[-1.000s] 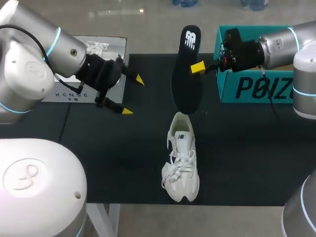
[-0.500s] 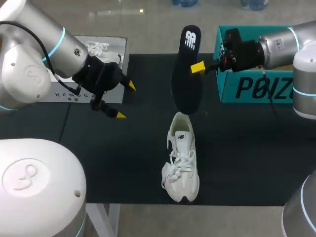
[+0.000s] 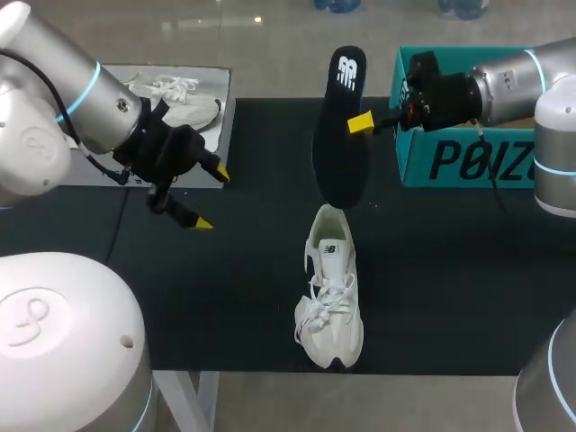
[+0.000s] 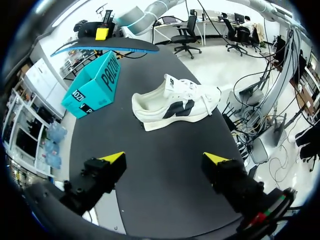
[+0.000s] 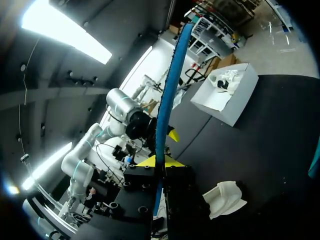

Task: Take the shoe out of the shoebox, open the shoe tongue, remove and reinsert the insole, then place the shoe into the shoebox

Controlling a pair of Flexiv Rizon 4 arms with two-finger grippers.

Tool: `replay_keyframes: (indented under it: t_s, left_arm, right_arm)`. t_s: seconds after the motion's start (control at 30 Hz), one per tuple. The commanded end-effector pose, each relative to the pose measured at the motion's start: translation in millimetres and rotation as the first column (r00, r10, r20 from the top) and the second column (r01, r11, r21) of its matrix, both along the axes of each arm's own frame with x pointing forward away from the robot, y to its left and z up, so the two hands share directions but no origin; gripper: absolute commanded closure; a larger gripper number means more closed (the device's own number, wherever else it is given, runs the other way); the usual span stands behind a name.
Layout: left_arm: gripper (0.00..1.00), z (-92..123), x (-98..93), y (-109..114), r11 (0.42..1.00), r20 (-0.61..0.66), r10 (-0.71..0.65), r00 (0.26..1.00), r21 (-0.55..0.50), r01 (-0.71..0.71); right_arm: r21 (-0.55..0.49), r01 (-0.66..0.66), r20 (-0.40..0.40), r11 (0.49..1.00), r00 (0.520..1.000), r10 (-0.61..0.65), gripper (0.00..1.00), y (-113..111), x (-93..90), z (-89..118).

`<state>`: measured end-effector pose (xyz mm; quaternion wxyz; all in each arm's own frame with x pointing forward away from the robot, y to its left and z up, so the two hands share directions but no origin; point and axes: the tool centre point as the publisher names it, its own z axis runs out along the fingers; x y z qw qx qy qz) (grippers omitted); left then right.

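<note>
Black cloth covered the table, and the white lace-up shoe lay flat on it near the front edge, outside its box, with its toe pointing toward the robot. The right gripper was pinched tight on the long flat black insole. It held the insole up in the air, clear of the shoe. The blue-green cardboard shoebox stood at the far right of the table, close to the right gripper. The left gripper hung over the left side of the table, well apart from the shoe. Its two yellow tips were spread wide with nothing between them. Near it, at the far left corner, sat a white box with another white shoe in it.
</note>
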<state>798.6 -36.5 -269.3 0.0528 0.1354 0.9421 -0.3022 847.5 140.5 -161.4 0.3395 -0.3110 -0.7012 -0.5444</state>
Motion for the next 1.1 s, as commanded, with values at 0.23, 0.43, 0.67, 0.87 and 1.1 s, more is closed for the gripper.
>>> replay_keyframes:
  t_s: [0.23,0.43,0.67,0.87,1.1]
  left_arm:
    - [0.00,0,3.3,-1,1.000,-0.010,0.003,1.000,0.005,-0.003]
    - [0.00,0,3.3,-1,1.000,-0.010,0.003,1.000,0.005,-0.003]
    - [0.00,0,3.3,-1,1.000,-0.010,0.003,1.000,0.005,-0.003]
    - [0.00,0,3.3,-1,1.000,-0.010,0.003,1.000,0.005,-0.003]
    - [0.00,0,3.3,-1,1.000,-0.010,0.003,1.000,0.005,-0.003]
  right_arm:
    - [-0.012,-0.001,0.005,1.000,1.000,0.001,1.00,-2,0.9,0]
    - [-0.042,0.001,0.036,0.999,0.999,0.001,1.00,-11,13.0,-5]
    - [-0.063,0.021,0.062,0.998,0.998,-0.017,1.00,-16,20.9,-20]
    - [-0.049,0.014,0.049,0.999,0.999,-0.011,1.00,-7,22.1,-41]
    - [-0.051,0.006,0.060,0.999,0.998,-0.003,1.00,4,26.3,-64]
